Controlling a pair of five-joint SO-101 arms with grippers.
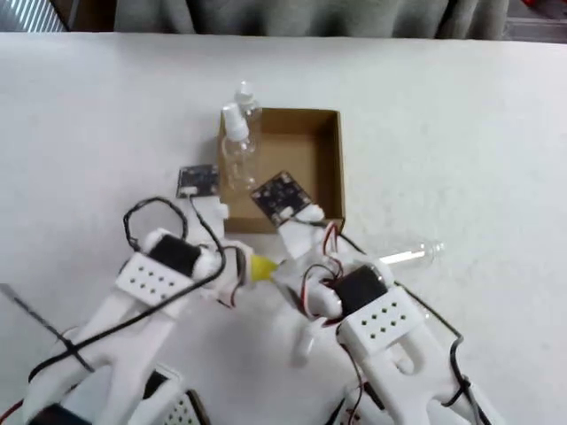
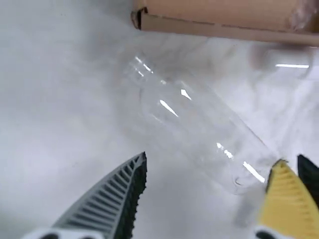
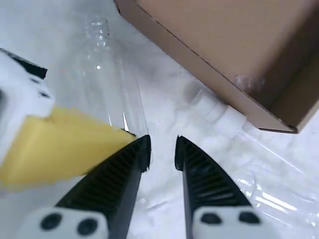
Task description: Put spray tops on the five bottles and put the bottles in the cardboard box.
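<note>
A clear bottle (image 2: 189, 119) lies on the worktop (image 2: 50, 99) just ahead of the left pincer (image 2: 212, 164), spread wide. The right pincer (image 3: 162, 147) is slightly apart and empty.

Cardboard box (image 1: 310, 150) right half free; bottles (image 1: 237, 146) crowd left.

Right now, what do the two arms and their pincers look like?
The left arm and the right arm are white plastic, with black cables and red wires. The left pincer has one grey ribbed finger and one yellow; the right pincer has two black ribbed fingers.
</note>
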